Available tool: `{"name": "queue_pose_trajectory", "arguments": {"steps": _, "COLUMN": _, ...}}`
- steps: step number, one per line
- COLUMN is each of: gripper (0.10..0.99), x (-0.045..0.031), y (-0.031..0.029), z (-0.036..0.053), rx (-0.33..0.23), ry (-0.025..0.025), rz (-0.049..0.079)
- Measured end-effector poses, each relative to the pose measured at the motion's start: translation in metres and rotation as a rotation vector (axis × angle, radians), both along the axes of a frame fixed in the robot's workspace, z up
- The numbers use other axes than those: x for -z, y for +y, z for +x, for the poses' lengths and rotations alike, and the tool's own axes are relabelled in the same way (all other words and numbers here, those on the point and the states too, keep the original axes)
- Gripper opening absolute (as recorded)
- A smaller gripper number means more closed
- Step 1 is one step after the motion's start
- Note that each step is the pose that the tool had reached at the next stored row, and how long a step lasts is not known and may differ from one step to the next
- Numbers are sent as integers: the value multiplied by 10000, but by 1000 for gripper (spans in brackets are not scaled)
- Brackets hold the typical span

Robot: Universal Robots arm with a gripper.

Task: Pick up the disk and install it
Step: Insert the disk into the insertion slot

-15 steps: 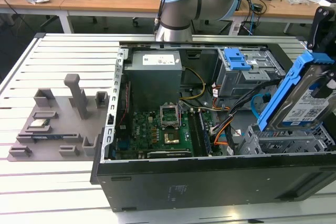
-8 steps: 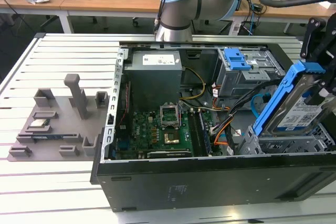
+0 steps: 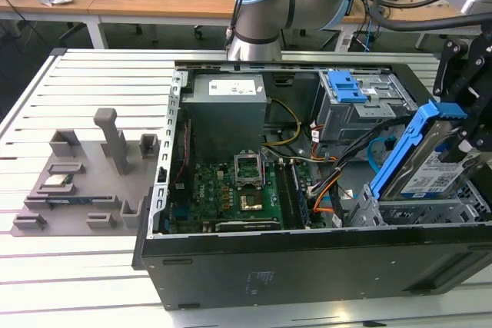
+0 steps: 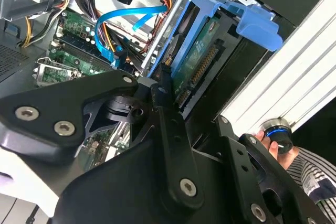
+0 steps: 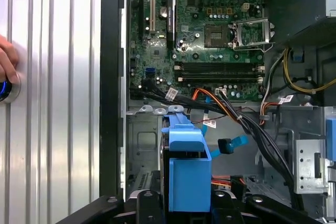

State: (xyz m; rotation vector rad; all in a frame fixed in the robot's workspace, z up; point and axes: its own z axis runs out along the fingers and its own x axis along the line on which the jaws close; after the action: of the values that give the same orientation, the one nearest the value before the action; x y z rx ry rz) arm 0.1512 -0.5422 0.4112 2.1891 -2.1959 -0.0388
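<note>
Disk [image 3: 419,160] in its blue bracket stands steeply tilted at the exterior view's right end of the open computer case [image 3: 231,274]. Its lower end is down at the metal drive cage [image 3: 430,209] and its upper end is raised. The gripper [image 3: 461,124] has closed its fingers on the raised end and holds the disk from both sides. In both wrist views the disk [image 4: 197,61] [image 5: 186,171] sits between the black fingers [image 4: 164,85]. The green motherboard [image 3: 231,190] lies beyond it, and the grey power supply [image 3: 227,109] sits further back. A blue cable [image 4: 121,17] loops just beside the cage. A person's hand [image 5: 5,61] rests on a knob on the slatted table [image 3: 77,282], outside the case.
</note>
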Motion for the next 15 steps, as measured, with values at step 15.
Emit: {"name": "queue_pose_trajectory", "arguments": {"steps": 15, "gripper": 361, "x": 180, "y": 0, "z": 0, "rx": -1, "ry": 0, "rz": 0}}
